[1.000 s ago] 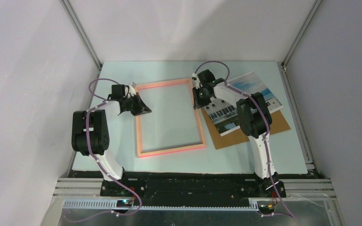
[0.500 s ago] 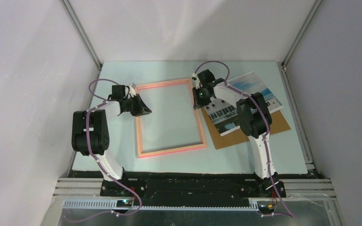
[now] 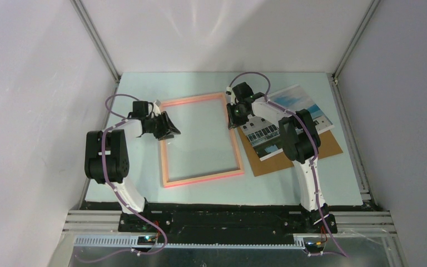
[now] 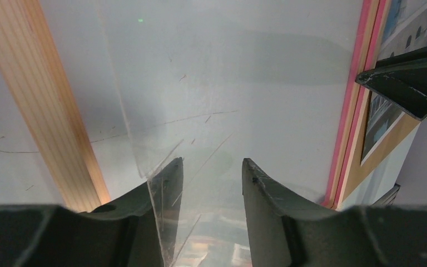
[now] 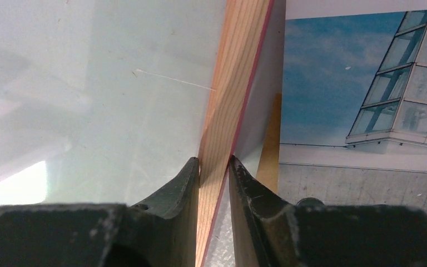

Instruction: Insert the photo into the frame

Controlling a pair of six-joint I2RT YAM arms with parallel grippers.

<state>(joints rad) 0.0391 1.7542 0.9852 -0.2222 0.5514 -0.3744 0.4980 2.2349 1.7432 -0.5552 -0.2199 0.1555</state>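
1. The left gripper (image 4: 211,167) sits over the frame's (image 3: 200,179) far-left part with its jaws apart, gripping nothing.
2. The right gripper (image 5: 214,164) is clamped on the frame's right rail, near its far corner.
3. The photo (image 3: 302,101) lies face up on a brown board (image 3: 281,161), just right of the frame.

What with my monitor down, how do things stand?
Left gripper open over frame, by left rail. Right gripper shut on its right rail. Photo on backing board, under right arm.
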